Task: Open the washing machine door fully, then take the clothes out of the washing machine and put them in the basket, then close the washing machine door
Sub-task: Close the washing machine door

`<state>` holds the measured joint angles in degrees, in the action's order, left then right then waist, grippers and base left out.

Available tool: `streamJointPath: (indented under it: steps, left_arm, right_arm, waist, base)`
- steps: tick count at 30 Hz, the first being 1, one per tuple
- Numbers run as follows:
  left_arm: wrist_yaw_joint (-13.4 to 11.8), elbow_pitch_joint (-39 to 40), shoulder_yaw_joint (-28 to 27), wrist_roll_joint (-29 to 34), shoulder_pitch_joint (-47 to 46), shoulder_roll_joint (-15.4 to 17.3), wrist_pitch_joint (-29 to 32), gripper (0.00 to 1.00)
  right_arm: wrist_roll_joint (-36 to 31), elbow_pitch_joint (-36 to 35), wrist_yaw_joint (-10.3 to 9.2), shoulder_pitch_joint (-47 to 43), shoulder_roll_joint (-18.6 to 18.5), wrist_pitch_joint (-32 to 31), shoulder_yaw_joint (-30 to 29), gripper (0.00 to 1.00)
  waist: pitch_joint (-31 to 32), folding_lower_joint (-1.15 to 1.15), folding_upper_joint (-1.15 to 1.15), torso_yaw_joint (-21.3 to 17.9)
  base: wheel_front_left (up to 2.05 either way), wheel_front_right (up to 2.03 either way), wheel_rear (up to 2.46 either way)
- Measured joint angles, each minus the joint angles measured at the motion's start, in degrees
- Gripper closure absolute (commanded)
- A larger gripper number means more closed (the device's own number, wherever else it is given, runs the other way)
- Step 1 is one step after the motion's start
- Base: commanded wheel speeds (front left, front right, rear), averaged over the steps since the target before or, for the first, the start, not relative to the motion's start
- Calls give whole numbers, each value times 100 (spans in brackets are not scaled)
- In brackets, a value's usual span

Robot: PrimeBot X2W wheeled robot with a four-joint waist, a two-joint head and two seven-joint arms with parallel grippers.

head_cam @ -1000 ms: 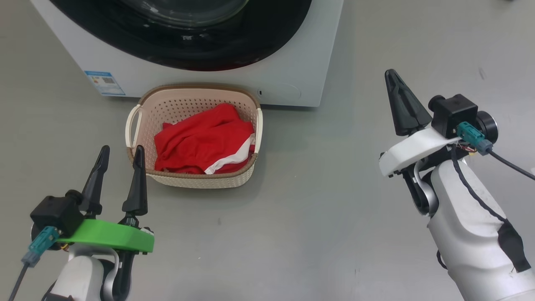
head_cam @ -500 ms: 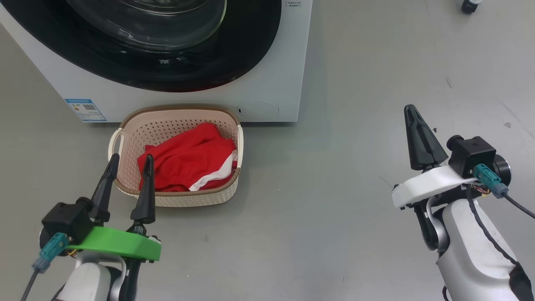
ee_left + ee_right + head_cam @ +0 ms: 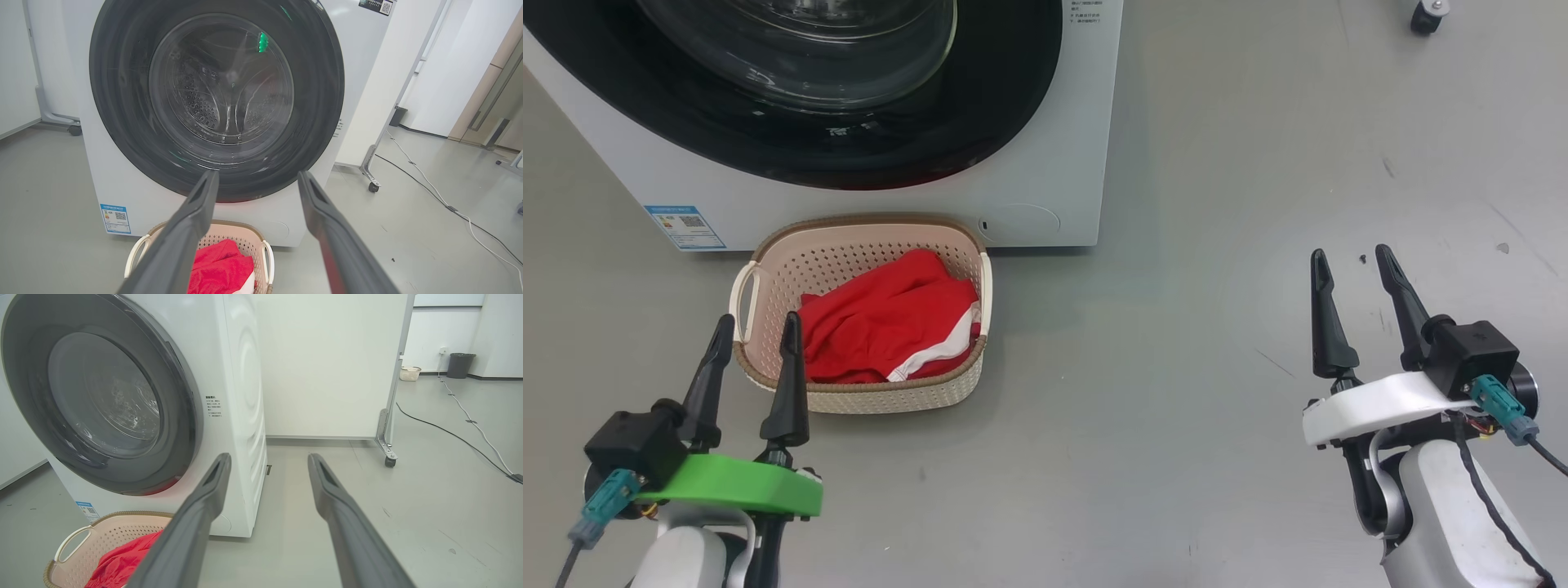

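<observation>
The washing machine [image 3: 1090, 147] stands straight ahead of the left arm and off to the left of the right one, beyond the fingertips, and the washing machine door [image 3: 216, 98] looks pushed flat against its front, so I'd call it closed. Through the glass, ahead of the left fingers, the drum seems empty. That door is a stiff, weighty thing with a glossy black rim that the fingers would likely slide on. If it needs another shove, I'd press flat on the rim rather than on the bulging glass.

The basket [image 3: 894, 398] sits on the floor against the foot of the machine, just beyond the tips of the left gripper [image 3: 758, 320] and well off to the left of the right gripper [image 3: 1349, 253]. It looks light enough to skid if nudged.

Inside it lie the clothes [image 3: 882, 327], a rumpled red heap with a white stripe showing at the near right. They are soft and limp and sag where they lie. A pinch on a raised fold would lift them easily.

Both grippers hang over bare floor with their fingers spread apart and nothing between them.
</observation>
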<state>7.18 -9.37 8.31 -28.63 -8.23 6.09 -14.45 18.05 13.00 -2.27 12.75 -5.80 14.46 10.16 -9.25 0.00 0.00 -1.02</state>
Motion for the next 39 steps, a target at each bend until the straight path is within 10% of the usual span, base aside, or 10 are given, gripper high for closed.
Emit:
streamJointPath:
  steps: [39]
  left_arm:
    - [0,-254,-176,216,67,-124,0,0]
  right_arm:
    - [-207,-461,38,-541,49,0,-69,0]
  waist:
    - [48,0,0,-49]
  base:
    - [0,0,0]
